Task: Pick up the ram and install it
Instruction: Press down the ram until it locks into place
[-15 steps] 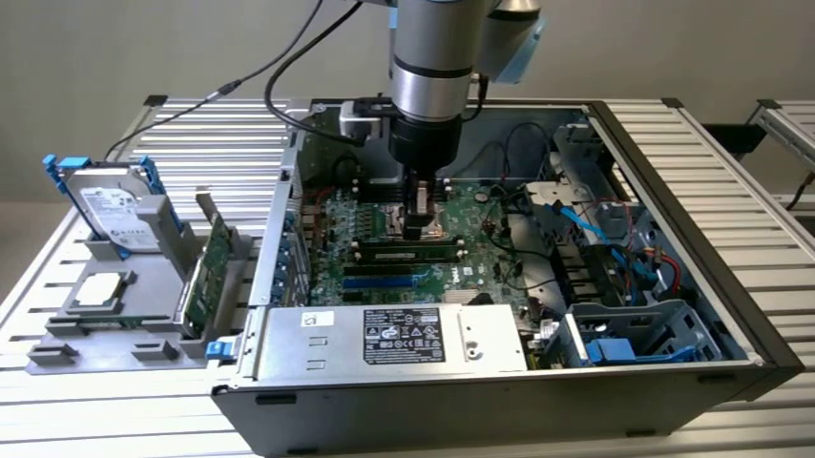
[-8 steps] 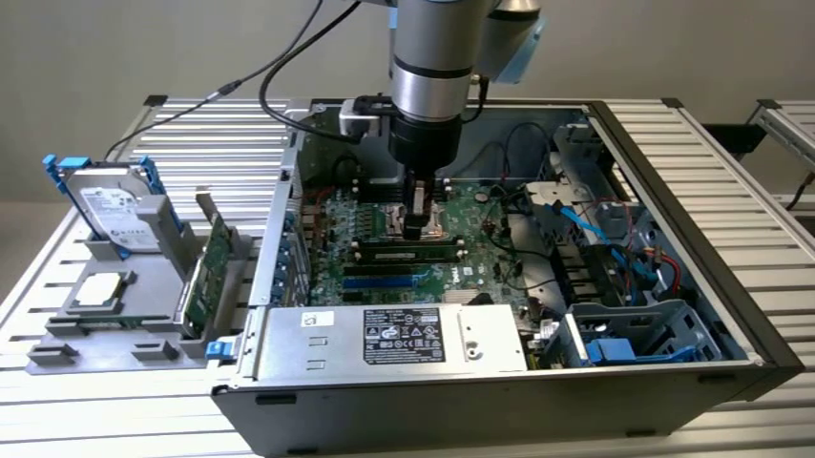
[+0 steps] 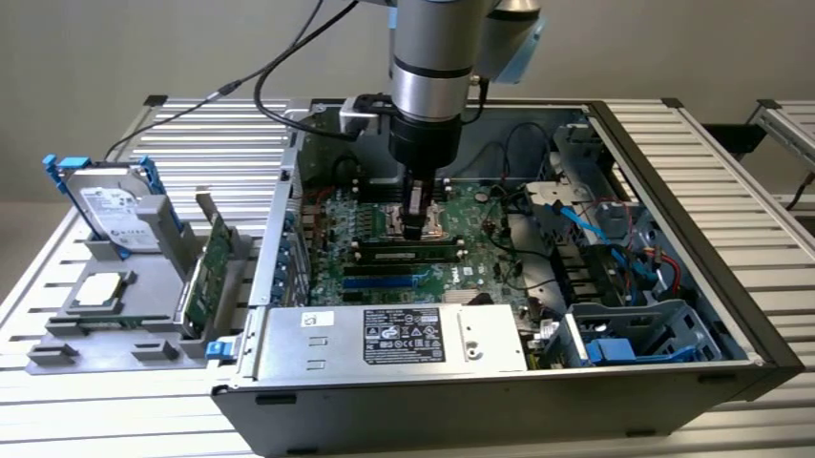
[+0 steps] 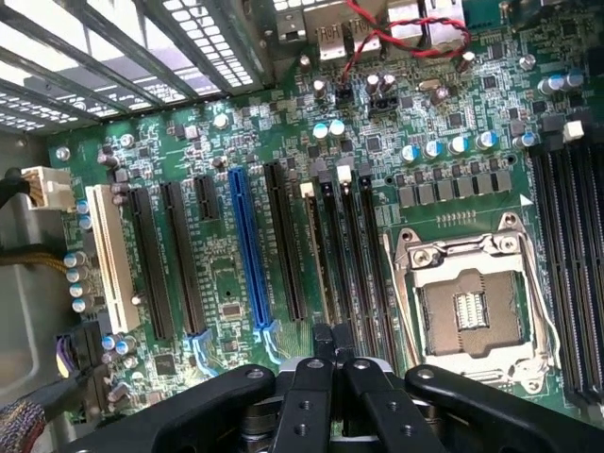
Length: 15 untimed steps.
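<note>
The ram [image 3: 407, 254], a long narrow green strip with dark chips, stands on edge in a black slot of the motherboard [image 3: 382, 215] inside the open computer case. My gripper [image 3: 421, 227] hangs straight down just above and behind the strip, and I cannot tell whether it touches. In the wrist view the gripper [image 4: 332, 332] is shut, its black fingertips pressed together with nothing between them. They sit over the row of black memory slots [image 4: 354, 255] beside the empty CPU socket [image 4: 467, 307].
A power supply [image 3: 395, 339] fills the case's front, with cables and a drive cage [image 3: 637, 329] at the exterior view's right. Outside, at the exterior view's left, a grey fixture [image 3: 114, 324] holds a hard drive [image 3: 114, 205] and a green expansion card [image 3: 210, 272].
</note>
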### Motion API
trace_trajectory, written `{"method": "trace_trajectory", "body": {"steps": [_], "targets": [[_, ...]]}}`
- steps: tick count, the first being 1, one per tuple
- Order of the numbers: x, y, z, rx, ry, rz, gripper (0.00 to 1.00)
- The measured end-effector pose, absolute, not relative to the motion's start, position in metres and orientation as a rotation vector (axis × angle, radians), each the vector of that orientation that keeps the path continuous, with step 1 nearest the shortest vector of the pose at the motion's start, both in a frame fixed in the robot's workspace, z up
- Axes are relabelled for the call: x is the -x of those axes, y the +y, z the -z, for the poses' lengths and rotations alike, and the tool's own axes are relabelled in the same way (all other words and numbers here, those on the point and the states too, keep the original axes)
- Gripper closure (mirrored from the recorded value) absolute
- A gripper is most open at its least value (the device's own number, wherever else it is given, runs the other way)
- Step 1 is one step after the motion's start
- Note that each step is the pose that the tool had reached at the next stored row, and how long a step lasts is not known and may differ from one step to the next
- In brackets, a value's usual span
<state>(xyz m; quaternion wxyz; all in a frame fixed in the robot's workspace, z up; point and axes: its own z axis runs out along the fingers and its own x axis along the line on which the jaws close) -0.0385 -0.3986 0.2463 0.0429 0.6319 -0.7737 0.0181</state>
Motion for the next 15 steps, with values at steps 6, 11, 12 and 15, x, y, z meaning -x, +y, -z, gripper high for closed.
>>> {"method": "trace_trajectory", "body": {"steps": [6,11,12,15], "targets": [[0.0385,-0.3985,-0.2462,-1.856,-2.426,-0.067,0.89],[0.0385,-0.3985,-0.2462,-1.791,-2.474,-0.077,0.89],[0.0385,-0.3985,-0.2462,-1.777,-2.483,-0.079,0.89],[0.0385,-0.3985,-0.2462,-1.736,-2.512,-0.083,0.89]]}}
